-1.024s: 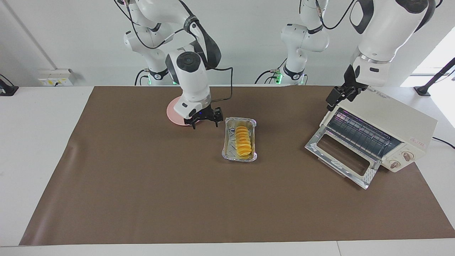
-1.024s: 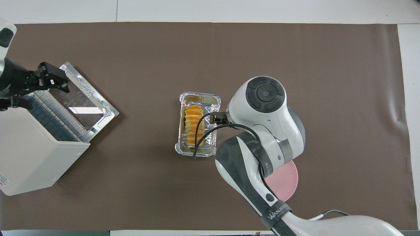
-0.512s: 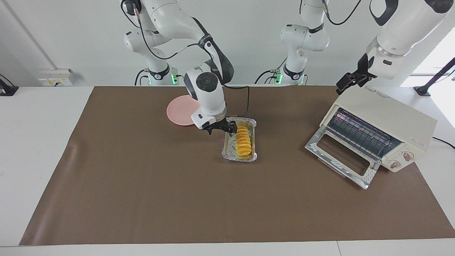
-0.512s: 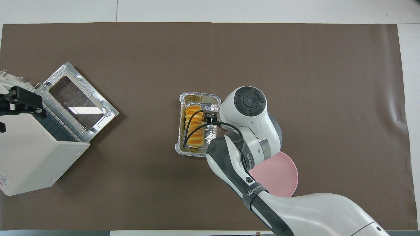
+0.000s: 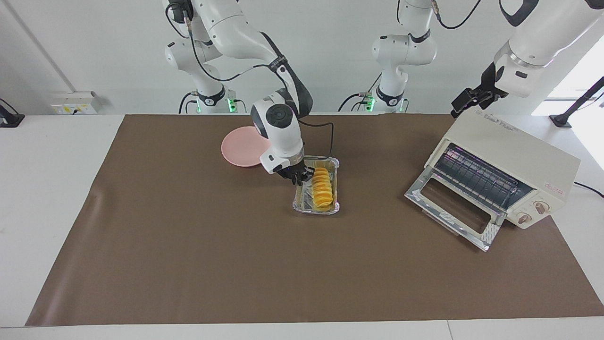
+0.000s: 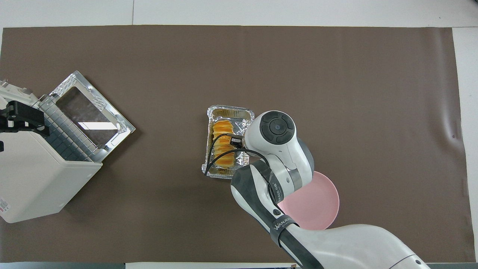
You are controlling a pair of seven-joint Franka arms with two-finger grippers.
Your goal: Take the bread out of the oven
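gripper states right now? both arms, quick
Right gripper: down at the foil tray beside the bread; fingers cannot be told.
Left gripper: raised over the oven, holding nothing; fingers open.

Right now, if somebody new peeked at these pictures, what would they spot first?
Probably the bright yellow bread, lying in a shiny foil tray in the middle of the brown mat, with the right gripper down at the tray's edge beside it. Next, the cream oven at the left arm's end of the table, its door dropped open, and the left gripper up over its top.
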